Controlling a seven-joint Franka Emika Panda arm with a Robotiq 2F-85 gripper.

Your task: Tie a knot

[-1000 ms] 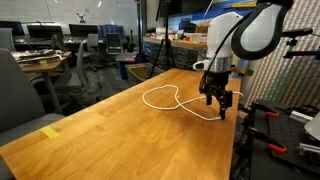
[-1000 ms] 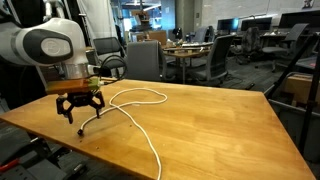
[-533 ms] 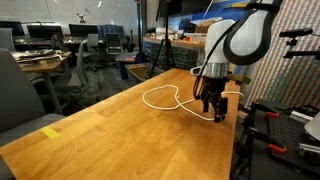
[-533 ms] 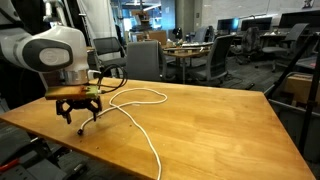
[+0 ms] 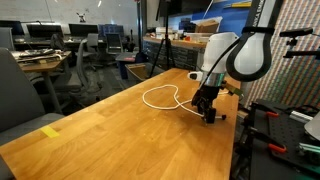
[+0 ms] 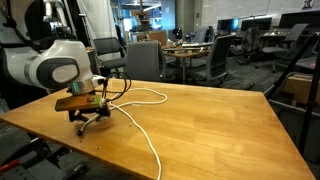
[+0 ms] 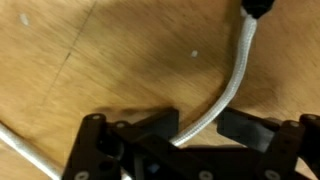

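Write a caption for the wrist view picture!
A white rope runs through the claw on a wooden table.

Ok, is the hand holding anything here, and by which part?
Nothing is gripped yet: the hand is open astride the white rope, a short way from its black-tipped end.

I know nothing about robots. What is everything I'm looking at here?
Table: one, light wood, fills the foreground.
Rope: one, white, lying looped on the table.
Tape patch: one, yellow, near a table corner.
Office chairs: several, grey, behind the table.
Robot arm: one, white, at the table's edge.
Gripper: one, black, open, down at the tabletop with the rope between its fingers.
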